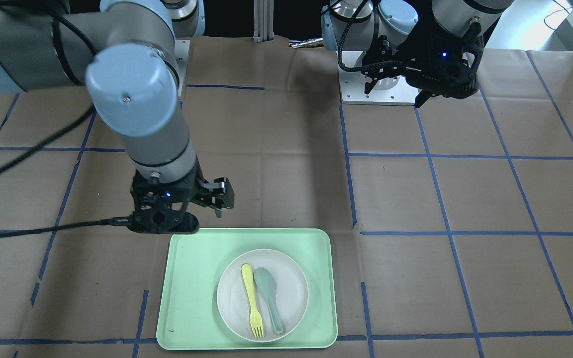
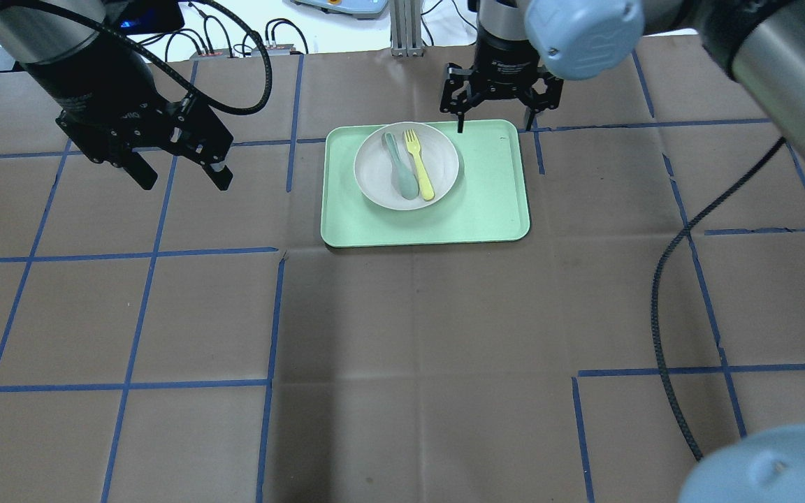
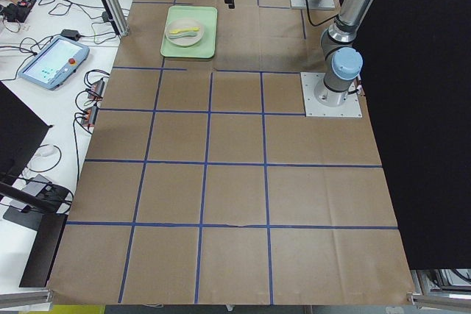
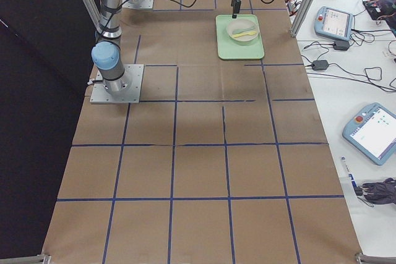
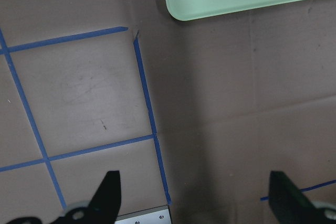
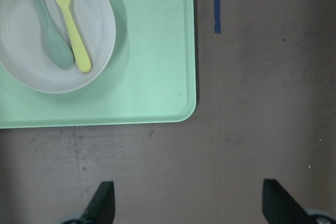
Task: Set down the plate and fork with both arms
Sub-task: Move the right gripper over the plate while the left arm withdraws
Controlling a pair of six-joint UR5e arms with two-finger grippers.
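The task looks unstarted: the plate (image 2: 437, 175) sits on the green tray (image 2: 486, 209) just beside the right gripper (image 2: 494, 126), the yellow fork (image 2: 418, 164) and a grey-green spoon (image 2: 398, 166) lying in it, all well apart from the left gripper (image 2: 184, 183) over the bench (image 2: 444, 349), and both grippers are spread wide and empty.

Left arm (image 1: 460, 12) and right arm (image 1: 152, 129) are being recorded as silver-grey tubes with light-blue joint caps. Black cables are being routed to the black left gripper (image 2: 184, 181) and right gripper (image 2: 495, 124), each lit blue.
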